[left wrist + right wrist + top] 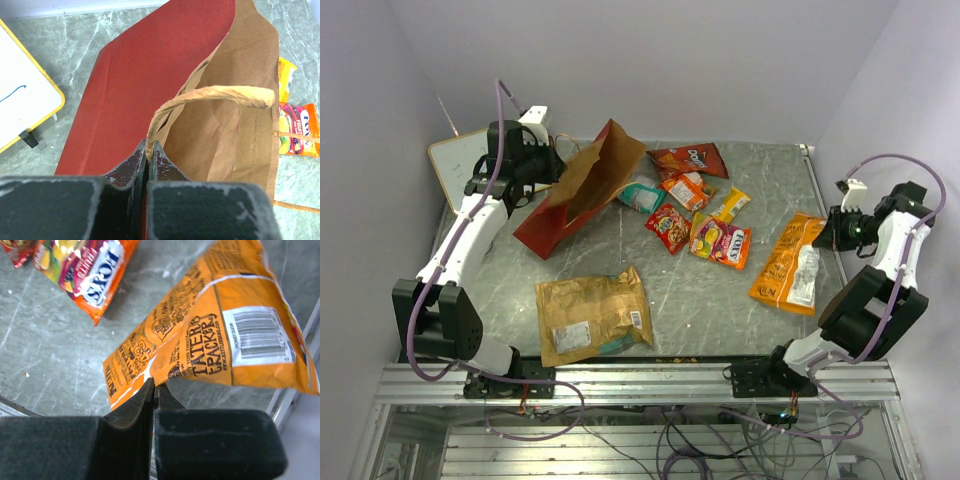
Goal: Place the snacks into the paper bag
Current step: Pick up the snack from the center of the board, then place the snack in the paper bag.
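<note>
The right claw [155,387] is clenched on the sealed edge of the orange bag [225,330], its fingers pinched flat on the foil with no gap showing. From the wrist view the gripped edge seems well raised. The top view shows the packet being lifted from the counter [720,300], at the right side and well apart from the paper bag [582,185].

The left claw [149,147] is clenched too, nipping the root of the twisted handle [215,92] at the bag's rim. That holds the paper bag tilted on its side at the far left, brown inside showing and mouth facing the snacks.

Judged from this, the step in hand is the pick-up of the orange bag, with the grip just made and the lift under way. The next move calls for finishing the lift, then a long sweep leftward over the small packs [695,215] to the bag's mouth. The packet will hang limp from one edge, so it should go in low end first. The left claw needs to hold the mouth wide and steady.

Left to do: the tan-gold bag [592,315] near the front, the chip bag [688,158] at the back, and the small packs between.
</note>
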You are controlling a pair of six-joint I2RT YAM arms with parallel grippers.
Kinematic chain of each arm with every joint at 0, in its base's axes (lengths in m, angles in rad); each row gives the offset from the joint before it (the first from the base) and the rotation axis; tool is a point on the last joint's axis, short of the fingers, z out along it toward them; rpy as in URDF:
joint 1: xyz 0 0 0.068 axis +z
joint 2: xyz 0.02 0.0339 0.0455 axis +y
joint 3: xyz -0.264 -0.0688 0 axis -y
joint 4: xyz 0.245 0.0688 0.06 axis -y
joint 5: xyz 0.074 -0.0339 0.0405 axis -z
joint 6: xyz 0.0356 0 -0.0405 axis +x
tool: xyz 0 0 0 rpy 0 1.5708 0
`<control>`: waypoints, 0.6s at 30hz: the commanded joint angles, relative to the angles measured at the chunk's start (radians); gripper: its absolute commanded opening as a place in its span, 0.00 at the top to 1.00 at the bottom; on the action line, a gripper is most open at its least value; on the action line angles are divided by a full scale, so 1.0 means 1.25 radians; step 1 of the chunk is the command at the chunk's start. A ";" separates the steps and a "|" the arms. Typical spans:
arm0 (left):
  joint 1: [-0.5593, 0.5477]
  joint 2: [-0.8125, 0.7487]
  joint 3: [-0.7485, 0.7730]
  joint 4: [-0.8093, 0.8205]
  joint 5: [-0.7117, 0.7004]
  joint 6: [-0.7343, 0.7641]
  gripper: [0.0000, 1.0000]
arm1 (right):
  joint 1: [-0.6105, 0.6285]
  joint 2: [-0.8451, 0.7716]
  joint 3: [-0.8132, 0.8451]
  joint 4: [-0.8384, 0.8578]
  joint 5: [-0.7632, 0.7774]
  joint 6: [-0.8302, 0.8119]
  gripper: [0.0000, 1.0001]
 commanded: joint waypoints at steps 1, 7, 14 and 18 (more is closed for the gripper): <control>-0.001 -0.009 0.003 0.000 0.009 0.028 0.93 | 0.021 -0.024 0.098 -0.069 -0.088 -0.028 1.00; -0.002 -0.013 -0.004 0.010 -0.004 0.023 0.93 | 0.099 -0.027 0.267 -0.100 -0.150 0.081 1.00; -0.014 -0.010 0.003 0.014 -0.044 0.029 0.93 | 0.291 -0.046 0.391 0.056 -0.147 0.359 1.00; -0.023 -0.017 -0.013 0.044 -0.069 0.024 0.93 | 0.369 -0.035 0.443 0.162 -0.172 0.505 1.00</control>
